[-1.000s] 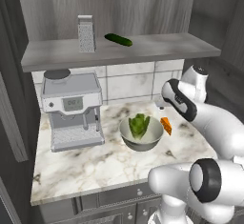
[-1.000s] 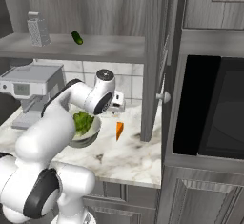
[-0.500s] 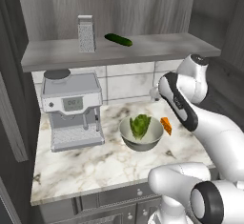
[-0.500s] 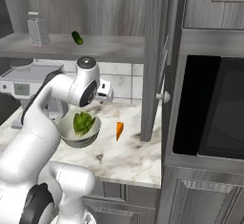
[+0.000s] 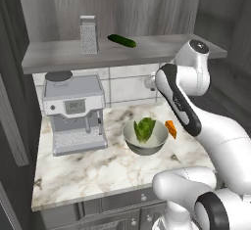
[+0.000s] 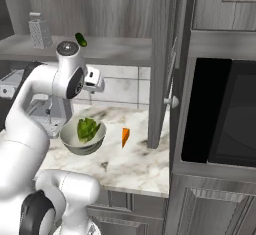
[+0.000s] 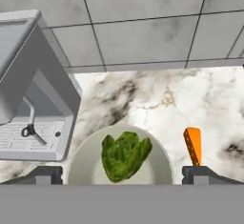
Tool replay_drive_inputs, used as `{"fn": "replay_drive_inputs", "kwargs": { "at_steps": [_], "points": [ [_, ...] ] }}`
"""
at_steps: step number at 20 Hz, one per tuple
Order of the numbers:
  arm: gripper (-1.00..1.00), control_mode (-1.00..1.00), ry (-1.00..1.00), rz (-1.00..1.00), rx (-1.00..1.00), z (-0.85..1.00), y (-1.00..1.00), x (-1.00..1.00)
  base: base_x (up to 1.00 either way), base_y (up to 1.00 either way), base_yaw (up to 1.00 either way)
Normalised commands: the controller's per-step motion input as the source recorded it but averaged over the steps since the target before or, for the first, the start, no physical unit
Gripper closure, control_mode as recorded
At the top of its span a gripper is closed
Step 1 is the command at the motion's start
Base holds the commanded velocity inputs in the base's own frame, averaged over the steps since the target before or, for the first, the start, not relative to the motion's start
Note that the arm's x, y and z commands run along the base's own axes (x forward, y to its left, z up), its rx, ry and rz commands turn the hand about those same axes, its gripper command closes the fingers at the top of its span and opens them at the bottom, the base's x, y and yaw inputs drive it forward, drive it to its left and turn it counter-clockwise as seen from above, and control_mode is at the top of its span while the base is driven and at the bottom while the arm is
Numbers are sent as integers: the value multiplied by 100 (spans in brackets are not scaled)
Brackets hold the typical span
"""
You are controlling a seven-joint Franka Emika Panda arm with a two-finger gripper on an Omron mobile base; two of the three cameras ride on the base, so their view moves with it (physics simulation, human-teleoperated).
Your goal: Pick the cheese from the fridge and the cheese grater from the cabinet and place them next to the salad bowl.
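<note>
The orange cheese (image 5: 170,128) (image 6: 125,136) (image 7: 193,144) lies on the marble counter, just right of the salad bowl (image 5: 131,135) (image 6: 67,139) (image 7: 78,163), which holds green lettuce. On the cabinet's open shelf (image 5: 157,48) (image 6: 115,49) the cheese grater (image 5: 88,34) (image 6: 40,30) stands upright at the left. My gripper (image 5: 149,82) (image 6: 96,82) (image 7: 123,176) hangs open and empty above the bowl, below the shelf and near the tiled wall. Its fingertips (image 7: 45,174) straddle the bowl in the hand view. The fridge is out of view.
A grey coffee machine (image 5: 73,111) (image 6: 20,86) (image 7: 28,89) stands left of the bowl. A green cucumber (image 5: 121,40) (image 6: 81,39) lies on the shelf right of the grater. An open cabinet door (image 6: 162,64) and a dark oven front (image 6: 220,114) stand to the right.
The arm has lifted and swung left, from just over the cheese up to above the bowl under the shelf. The cheese stays on the counter; the jaws stay open.
</note>
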Motion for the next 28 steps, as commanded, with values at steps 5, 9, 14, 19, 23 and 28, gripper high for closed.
{"fn": "replay_drive_inputs", "kwargs": {
  "at_steps": [5,9,14,19,23,28],
  "points": [
    [-100,-100,-14,0,0,52,32,-4,0,0,0],
    [-100,-100,-16,0,0,49,30,-3,0,0,0],
    [-100,-100,-16,0,0,35,24,-6,0,0,0],
    [-100,-100,-14,0,0,34,16,-4,0,0,0],
    [-100,-100,-13,0,0,34,16,0,0,0,0],
    [-100,-100,-17,0,0,35,15,0,0,0,0]
  ]
}}
